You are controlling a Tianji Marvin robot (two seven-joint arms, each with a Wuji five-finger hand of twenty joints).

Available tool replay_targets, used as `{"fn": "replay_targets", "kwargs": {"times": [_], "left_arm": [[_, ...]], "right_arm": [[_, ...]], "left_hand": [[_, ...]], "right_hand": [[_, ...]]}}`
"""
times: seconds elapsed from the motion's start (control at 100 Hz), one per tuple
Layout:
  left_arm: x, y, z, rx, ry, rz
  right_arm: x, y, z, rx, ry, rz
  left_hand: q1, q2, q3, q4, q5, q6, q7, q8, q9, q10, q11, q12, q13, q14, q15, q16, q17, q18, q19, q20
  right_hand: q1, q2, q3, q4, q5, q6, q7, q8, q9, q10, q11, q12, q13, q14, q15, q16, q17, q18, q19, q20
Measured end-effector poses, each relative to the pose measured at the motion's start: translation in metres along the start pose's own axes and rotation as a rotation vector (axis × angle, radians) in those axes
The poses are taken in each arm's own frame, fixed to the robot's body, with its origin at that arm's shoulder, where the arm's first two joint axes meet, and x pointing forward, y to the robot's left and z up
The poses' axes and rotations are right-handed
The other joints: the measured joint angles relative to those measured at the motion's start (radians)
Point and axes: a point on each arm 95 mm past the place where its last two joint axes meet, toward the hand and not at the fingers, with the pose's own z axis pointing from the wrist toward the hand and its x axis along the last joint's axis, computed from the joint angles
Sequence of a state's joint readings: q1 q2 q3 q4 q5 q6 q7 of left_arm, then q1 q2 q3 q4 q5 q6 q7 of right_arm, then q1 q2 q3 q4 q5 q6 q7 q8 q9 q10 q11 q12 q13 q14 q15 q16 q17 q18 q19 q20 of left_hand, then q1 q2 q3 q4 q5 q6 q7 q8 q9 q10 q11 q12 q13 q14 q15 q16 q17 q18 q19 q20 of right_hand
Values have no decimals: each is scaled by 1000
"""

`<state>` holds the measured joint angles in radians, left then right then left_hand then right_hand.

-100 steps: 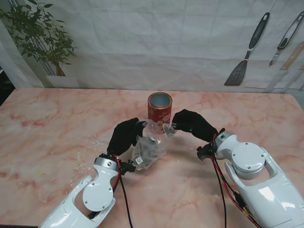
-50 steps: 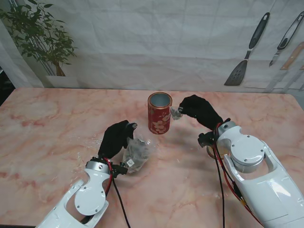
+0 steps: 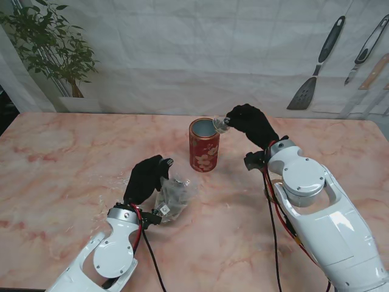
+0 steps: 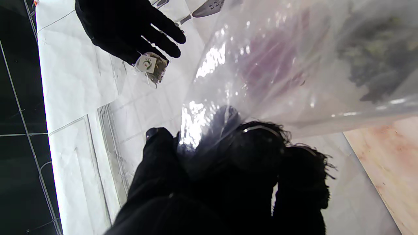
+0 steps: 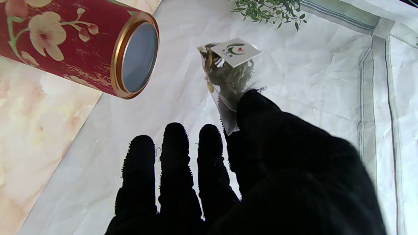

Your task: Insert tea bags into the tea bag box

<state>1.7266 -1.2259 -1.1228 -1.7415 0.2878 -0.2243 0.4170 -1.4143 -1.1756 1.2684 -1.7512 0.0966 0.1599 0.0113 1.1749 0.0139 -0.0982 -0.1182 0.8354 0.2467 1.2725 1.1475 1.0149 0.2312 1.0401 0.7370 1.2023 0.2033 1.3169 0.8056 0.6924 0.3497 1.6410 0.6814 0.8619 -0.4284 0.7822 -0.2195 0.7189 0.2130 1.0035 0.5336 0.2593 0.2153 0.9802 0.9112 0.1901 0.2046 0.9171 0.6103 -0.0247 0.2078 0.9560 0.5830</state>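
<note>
A red round tea tin (image 3: 204,145) with flower print stands open-topped at the table's middle; the right wrist view shows its gold rim (image 5: 134,58). My right hand (image 3: 248,124) pinches a small clear tea bag (image 3: 220,125) with a white tag, held just above the tin's right rim; the same tea bag (image 5: 230,70) hangs from my thumb and forefinger. My left hand (image 3: 146,177) grips a clear plastic pouch (image 3: 172,198) of tea bags, resting on the table nearer to me. The pouch (image 4: 294,65) fills the left wrist view, and the right hand's tea bag (image 4: 151,67) shows beyond it.
A potted plant (image 3: 51,48) is printed on the backdrop at the far left. Spatulas and a knife (image 3: 319,64) hang on the white backdrop at the far right. Pink marble table (image 3: 61,164) stretches out to both sides.
My right hand lifted the tea bag from beside the pouch up and away to the tin's rim. My left hand drew the pouch back toward me and slightly left.
</note>
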Motion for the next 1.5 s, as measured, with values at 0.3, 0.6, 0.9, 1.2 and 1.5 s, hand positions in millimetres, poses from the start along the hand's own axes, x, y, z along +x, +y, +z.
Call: {"fn": "replay_targets", "kwargs": {"times": [0.3,0.6,0.9,1.2,1.5], "left_arm": [[0,0,0,-1,1,1],[0,0,0,-6,0,3],[-1,0,0,-9,-2,3],[-1,0,0,-11,-2,1],[-1,1,1,-18,-1,0]], "right_arm": [[2,-5,22,-42,-39,2],[-3,-12,41,-46,-91,-11],[-10,-23,57,-47,-145,-107],[-16,-34,68,-43,-191,-202],[-20,-41,77,-81,-237,-213]], "left_hand": [[0,0,0,0,0,0,0,0,0,0,0,0,0,3,0,0,0,1,0,0],[0,0,0,0,0,0,0,0,0,0,0,0,0,5,0,-1,0,2,0,0],[0,0,0,0,0,0,0,0,0,0,0,0,0,6,-1,-1,0,3,0,0],[0,0,0,0,0,0,0,0,0,0,0,0,0,6,-1,-1,0,3,0,0],[0,0,0,0,0,0,0,0,1,0,0,0,0,6,-1,-1,0,3,0,0]], "right_hand": [[0,0,0,0,0,-5,-1,-1,11,-8,0,1,17,-1,2,0,10,0,0,7],[-1,-1,0,0,0,-6,-1,-12,23,-9,0,2,17,-1,8,1,13,0,0,12],[-1,-1,0,0,1,-9,-2,-26,24,-10,0,13,18,-1,12,5,21,0,0,13],[-16,-15,1,0,13,-34,0,-59,38,-12,9,13,30,-1,22,11,33,0,0,13],[-42,-50,38,0,39,-43,28,-121,61,-15,31,13,51,-2,36,13,40,0,1,13]]}}
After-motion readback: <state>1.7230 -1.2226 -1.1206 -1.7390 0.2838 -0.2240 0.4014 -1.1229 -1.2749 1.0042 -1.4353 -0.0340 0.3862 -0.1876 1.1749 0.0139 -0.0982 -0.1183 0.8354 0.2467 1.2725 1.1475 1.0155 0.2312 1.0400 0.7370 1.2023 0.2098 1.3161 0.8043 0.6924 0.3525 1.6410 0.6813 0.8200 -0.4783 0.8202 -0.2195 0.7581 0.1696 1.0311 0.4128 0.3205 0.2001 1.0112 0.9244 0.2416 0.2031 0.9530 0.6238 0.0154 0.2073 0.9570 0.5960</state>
